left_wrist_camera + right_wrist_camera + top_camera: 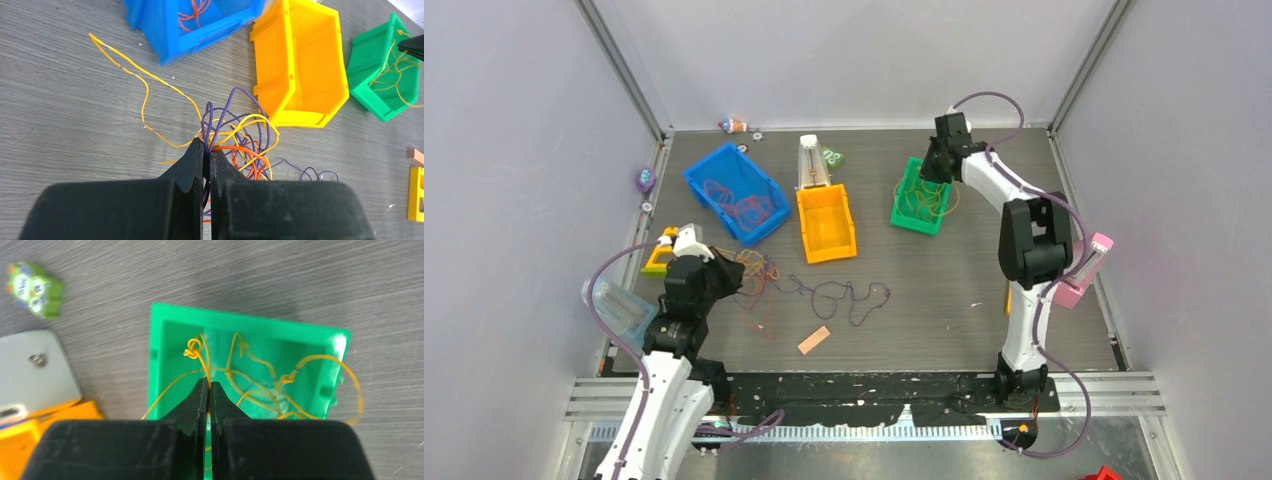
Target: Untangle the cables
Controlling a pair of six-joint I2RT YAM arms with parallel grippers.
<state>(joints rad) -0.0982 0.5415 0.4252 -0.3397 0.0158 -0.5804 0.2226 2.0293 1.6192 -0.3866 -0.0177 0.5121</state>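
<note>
Left gripper (206, 148): jaws pressed together on the tangle of cables (240, 132), with purple, yellow and orange strands bunched just ahead of its tips. Its fingers (187, 172) hide which strands are pinched. The blue bin (200, 42) and orange bin (295, 65) lie beyond, both cut off by the frame.

Right gripper (208, 386): jaws closed on a yellow cable (202, 357), over the green bin (250, 325). The lower ends of the loops are hidden behind the gripper.

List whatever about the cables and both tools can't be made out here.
- Left wrist view: which strand of the tangle the shut left tool pinches; its fingers cover the contact.
- Right wrist view: where the yellow cable runs below the grip, behind the shut right tool.
- Top view: strand count in the blue bin, too small.
</note>
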